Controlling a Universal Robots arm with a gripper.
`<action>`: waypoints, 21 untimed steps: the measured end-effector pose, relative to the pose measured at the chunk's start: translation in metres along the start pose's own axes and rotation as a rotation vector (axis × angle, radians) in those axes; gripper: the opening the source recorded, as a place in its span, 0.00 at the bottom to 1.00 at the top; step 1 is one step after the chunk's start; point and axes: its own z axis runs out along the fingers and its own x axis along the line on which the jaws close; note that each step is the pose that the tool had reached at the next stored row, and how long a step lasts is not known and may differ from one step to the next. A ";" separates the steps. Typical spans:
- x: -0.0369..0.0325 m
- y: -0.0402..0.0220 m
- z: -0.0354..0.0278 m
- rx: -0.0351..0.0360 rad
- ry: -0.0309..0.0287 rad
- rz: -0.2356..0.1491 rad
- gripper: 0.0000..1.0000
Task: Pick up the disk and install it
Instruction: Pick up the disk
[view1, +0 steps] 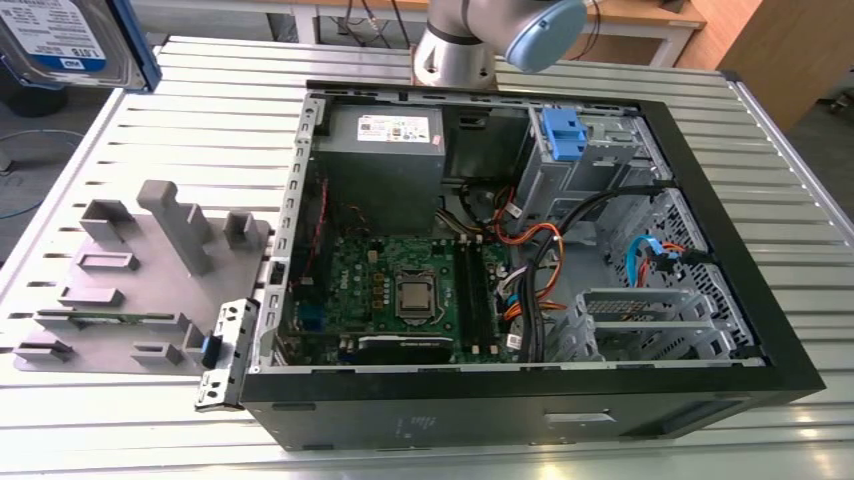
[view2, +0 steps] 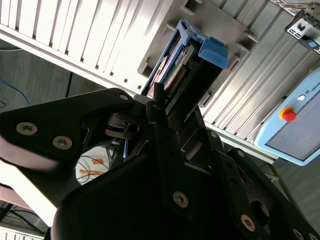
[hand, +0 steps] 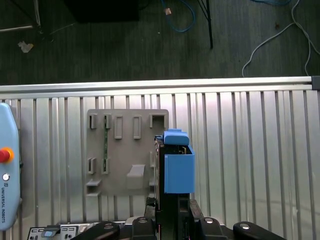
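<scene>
Install's not done yet: the open PC case (view1: 534, 410) up front sits well apart from the disk (view1: 60, 40). Pick-up looks sorted though. The jaws are clamped on it, blue bracket (hand: 179, 172) and all, held up over the grey holder plate (view1: 134, 300), farther back on the exterior view's left. Slatted metal worktop (view1: 200, 120) underneath, dark floor (hand: 100, 40) with loose cables (hand: 270, 40) beyond.

Robot lab — slatted bench (view1: 240, 80), teach pendant (hand: 9, 180)
</scene>
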 end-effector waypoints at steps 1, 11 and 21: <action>-0.0001 -0.0010 0.0000 0.0000 0.0000 0.000 0.35; -0.0003 -0.0054 -0.0002 0.0000 0.0000 0.000 0.35; -0.0005 -0.0083 -0.0002 -0.0001 -0.0001 0.000 0.35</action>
